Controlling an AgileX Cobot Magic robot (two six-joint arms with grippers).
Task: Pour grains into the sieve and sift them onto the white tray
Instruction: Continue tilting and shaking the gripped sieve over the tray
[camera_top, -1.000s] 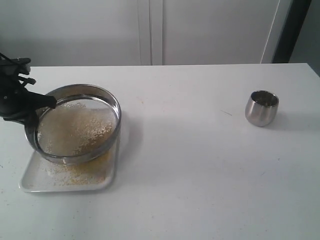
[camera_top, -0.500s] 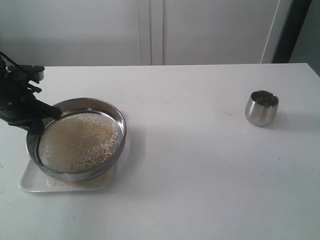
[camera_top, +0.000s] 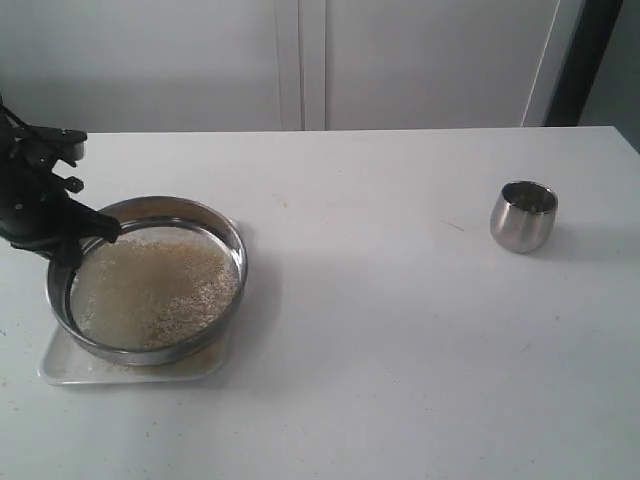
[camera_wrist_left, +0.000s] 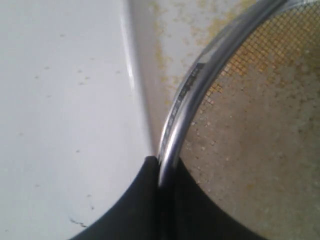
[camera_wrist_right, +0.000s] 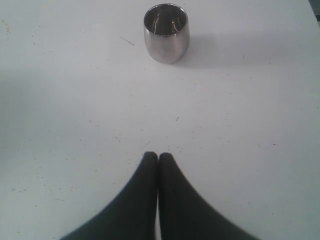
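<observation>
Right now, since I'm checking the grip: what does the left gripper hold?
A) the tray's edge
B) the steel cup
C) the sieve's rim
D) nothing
C: the left gripper pinches the steel rim of the sieve, one finger inside and one outside, over the white tray.

No legible text, brand, number or sign. Only trace: short line of tiny dark characters running along steel rim of sieve (camera_wrist_left: 186, 95), seen close in left wrist view; too blurred and small to read any letter.
</observation>
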